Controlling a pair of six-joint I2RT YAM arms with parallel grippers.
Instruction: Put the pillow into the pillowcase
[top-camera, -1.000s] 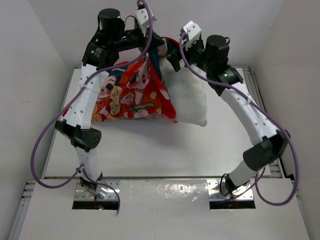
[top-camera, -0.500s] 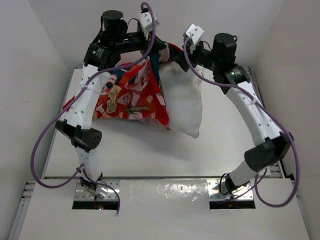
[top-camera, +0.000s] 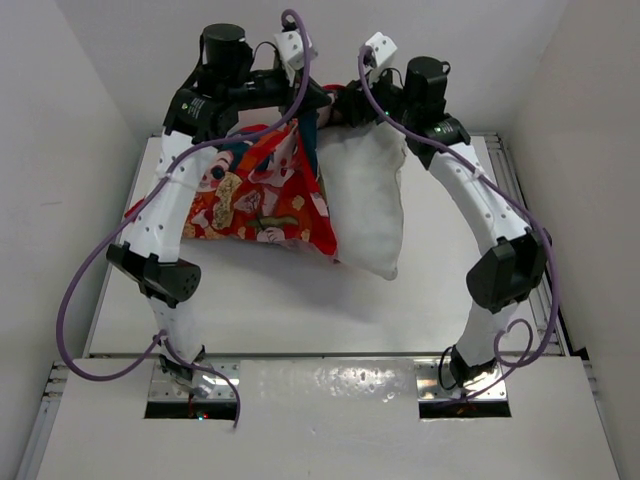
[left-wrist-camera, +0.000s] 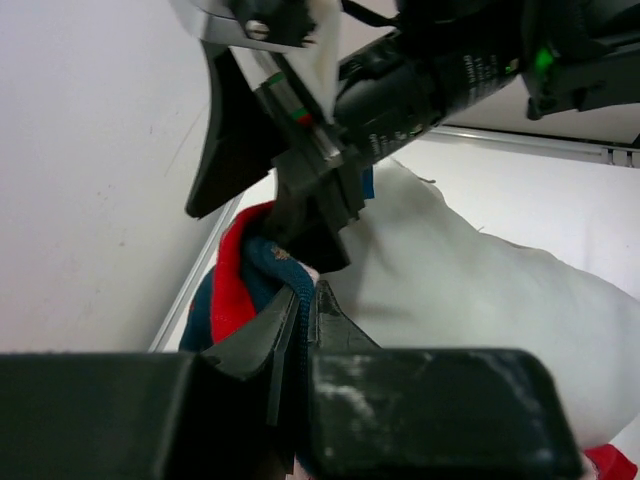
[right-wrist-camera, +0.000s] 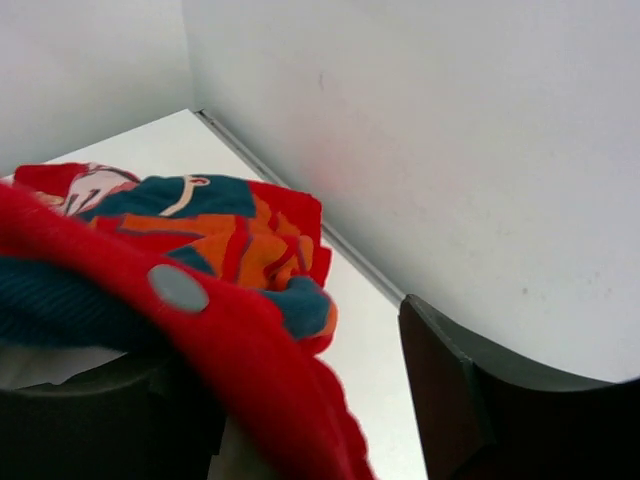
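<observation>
The left tool (left-wrist-camera: 305, 300) stays clenched on the pillowcase (top-camera: 265, 190) hem, and the red-orange cover hangs bunched over the desk (top-camera: 300, 300). Beside it, the white pillow (top-camera: 365, 200) now hangs narrower and steeper. The right tool (top-camera: 345, 105) has swung leftward, jaws apart.

Top camera high, looking down, wrist cameras close, all sharing pillowcase (top-camera: 262, 190)
</observation>
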